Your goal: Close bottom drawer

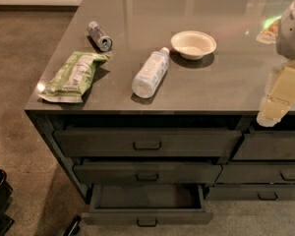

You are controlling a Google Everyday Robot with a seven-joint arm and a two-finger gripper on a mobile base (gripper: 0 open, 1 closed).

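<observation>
Bottom drawer (pixel 147 216), pulled open at the foot of the left stack, well below the gripper (pixel 271 109) at the tabletop's (pixel 226 82) right front edge (whether clenched or released cannot be told); an off-centre push risks skewing and jamming it short of closed.

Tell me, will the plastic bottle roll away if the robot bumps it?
Probably: the bottle lies on its side on the smooth counter, so a sideways nudge could roll it. It looks like thin plastic, so probably light. The pincer hangs by the counter's right front edge, apart from it.
</observation>
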